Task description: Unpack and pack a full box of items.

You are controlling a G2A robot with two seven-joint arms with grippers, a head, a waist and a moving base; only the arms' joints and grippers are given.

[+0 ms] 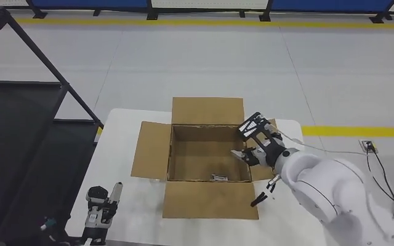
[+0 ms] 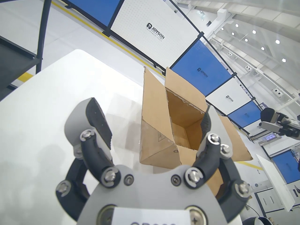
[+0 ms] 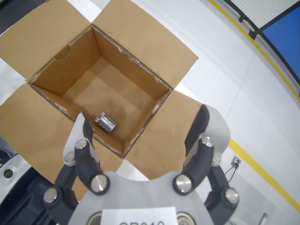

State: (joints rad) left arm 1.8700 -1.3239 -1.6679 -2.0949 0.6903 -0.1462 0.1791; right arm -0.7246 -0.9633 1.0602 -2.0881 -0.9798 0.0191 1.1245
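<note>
You are working at a white counter (image 1: 132, 206) with rounded corners, and a cardboard box (image 1: 206, 111) stands directly on it. The box sits upright and open toward the counter's far side, about midway across, with its four flaps spread outward. The far flap reaches the counter's far edge. White surface shows to the box's left and in front of its near flap.

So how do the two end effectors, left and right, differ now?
The left end effector is over the table, apart from the box; the right end effector is above the box's edge. The left faces the box from the side; the right looks down into it. Both are open, empty.
</note>
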